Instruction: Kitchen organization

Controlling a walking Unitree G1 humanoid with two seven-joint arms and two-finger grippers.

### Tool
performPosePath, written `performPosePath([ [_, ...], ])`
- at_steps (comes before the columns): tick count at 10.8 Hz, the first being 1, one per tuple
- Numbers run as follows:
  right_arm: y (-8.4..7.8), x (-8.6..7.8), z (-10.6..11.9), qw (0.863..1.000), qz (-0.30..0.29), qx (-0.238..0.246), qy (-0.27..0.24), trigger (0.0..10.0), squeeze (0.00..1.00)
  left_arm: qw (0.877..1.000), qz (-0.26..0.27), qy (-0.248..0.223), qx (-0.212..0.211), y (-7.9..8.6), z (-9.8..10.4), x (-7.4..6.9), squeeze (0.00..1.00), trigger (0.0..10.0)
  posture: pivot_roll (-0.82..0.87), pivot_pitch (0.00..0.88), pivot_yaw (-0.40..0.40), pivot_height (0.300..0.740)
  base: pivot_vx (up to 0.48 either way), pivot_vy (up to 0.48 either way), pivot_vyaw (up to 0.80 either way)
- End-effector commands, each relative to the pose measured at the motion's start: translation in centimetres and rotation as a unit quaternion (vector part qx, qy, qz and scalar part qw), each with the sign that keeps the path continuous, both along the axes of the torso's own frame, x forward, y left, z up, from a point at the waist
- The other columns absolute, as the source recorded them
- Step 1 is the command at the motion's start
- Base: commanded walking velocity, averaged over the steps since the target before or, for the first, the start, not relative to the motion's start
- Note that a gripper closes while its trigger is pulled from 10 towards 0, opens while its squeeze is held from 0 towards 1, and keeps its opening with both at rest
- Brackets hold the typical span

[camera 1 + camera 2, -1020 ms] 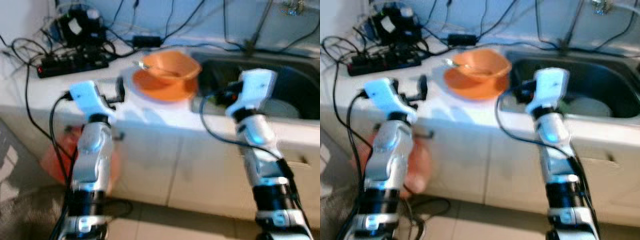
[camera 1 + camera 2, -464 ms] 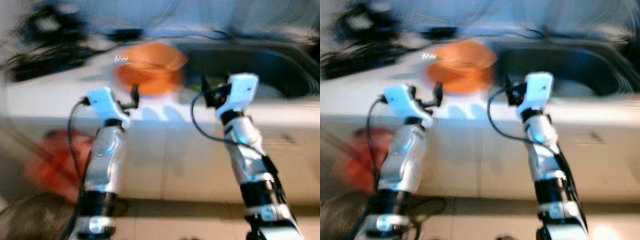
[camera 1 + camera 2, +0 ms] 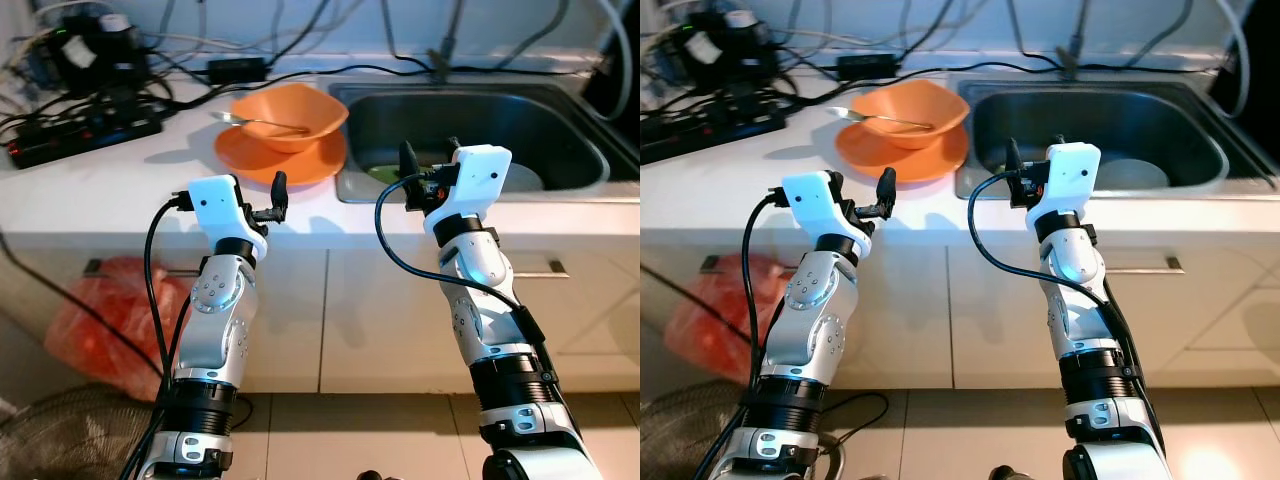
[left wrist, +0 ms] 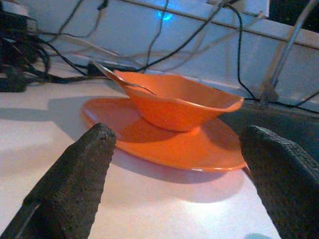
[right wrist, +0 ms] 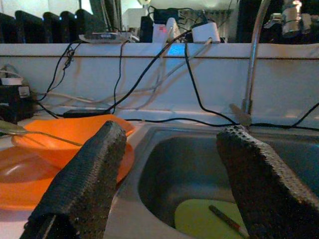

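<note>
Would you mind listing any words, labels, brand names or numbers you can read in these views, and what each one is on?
No text can be read.
The power strip and the black adapters on the counter may carry markings, but any are too small to make out.
The orange bowl, orange plate and sink show no lettering.

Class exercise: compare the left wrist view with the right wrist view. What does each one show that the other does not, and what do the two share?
Left wrist view alone: the bare white countertop in front of the left gripper, whose fingers are spread open.

Right wrist view alone: the inside of the sink, a yellow-green dish at its bottom with a thin utensil lying on it, and the tap. The right gripper is also open.

Shared: the orange bowl resting on the orange plate, the spoon in the bowl, and black cables along the white back wall.
</note>
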State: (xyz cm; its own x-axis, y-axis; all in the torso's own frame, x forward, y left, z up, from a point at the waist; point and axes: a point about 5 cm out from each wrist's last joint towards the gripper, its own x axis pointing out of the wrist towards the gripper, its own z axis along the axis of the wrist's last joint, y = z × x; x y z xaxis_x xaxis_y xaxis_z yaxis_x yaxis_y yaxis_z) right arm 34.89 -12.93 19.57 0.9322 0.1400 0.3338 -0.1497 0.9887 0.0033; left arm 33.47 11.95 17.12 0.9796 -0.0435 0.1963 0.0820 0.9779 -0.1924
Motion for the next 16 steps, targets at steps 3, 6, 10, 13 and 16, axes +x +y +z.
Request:
performPosePath([
  [3, 0.2, -0.2, 1.6, 0.999, 0.021, -0.008, -0.028, 10.0, 0.0, 0.999, 0.038, -0.032, -0.015, 2.0, 1.8, 0.3, 0.0, 10.0, 0.05, 0.05, 0.014, 0.74, 0.0, 0.0, 0.0],
  [6, 0.7, -0.3, 2.0, 0.999, 0.038, -0.006, -0.034, 10.0, 0.0, 0.998, 0.036, -0.04, -0.017, 2.6, 2.0, 0.0, 0.0, 10.0, 0.06, 0.038, 0.006, 0.74, 0.299, 0.0, 0.0],
  [10, 1.0, -0.4, 2.1, 0.998, 0.045, -0.009, -0.036, 10.0, 0.0, 0.999, 0.023, -0.043, -0.018, 2.0, 2.3, 0.2, 0.0, 10.0, 0.05, 0.033, 0.006, 0.74, 0.459, 0.0, 0.0],
  [13, 0.9, -0.4, 1.9, 0.998, 0.048, -0.012, -0.032, 10.0, 0.0, 0.998, 0.03, -0.039, -0.029, 1.9, 2.1, 0.1, 0.0, 10.0, 0.05, 0.038, 0.002, 0.74, 0.419, 0.0, 0.0],
  [16, 0.9, -0.5, 1.7, 0.998, 0.05, -0.016, -0.027, 10.0, 0.0, 0.998, 0.033, -0.04, -0.036, 1.8, 2.1, 0.0, 0.0, 10.0, 0.05, 0.043, 0.0, 0.74, 0.0, 0.0, 0.0],
])
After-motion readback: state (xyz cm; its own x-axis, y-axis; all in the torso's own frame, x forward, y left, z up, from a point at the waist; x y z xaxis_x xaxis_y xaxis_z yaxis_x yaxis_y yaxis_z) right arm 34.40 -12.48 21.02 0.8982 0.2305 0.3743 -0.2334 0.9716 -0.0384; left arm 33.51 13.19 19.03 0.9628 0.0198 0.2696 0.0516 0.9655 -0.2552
